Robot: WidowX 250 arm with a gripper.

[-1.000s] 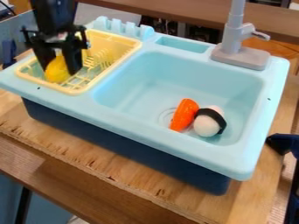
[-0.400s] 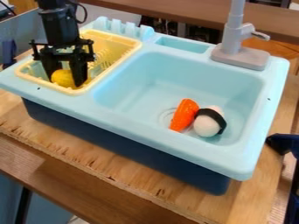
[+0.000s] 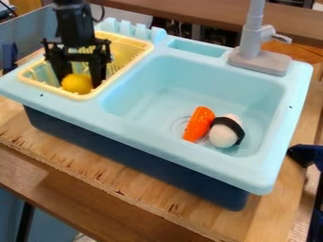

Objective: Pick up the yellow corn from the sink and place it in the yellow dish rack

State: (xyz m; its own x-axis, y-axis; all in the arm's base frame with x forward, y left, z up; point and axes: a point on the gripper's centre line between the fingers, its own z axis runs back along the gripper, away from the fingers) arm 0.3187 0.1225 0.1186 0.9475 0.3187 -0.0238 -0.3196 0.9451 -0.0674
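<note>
yellow toy [image 3: 77, 83], rounded, sits low at the near end of the yellow basket [image 3: 82, 97], with the black gripper [image 3: 80, 81] hanging down over it and reaching to both sides of it. whether the gripper is clamped on the toy or only straddles it, i cannot tell. the basket rests in the sink unit's [image 3: 170, 156] left part, its rim probably keeping it from dropping through.

in the basin [image 3: 154, 90], the orange toy [image 3: 199, 124] lies against the white toy [image 3: 223, 136] with its black band, by the drain [image 3: 179, 125]; the basin's walls likely keep them in.

counted: one yellow toy, one basket, one basin, one orange toy, one white toy, one grey faucet [image 3: 259, 61].
</note>
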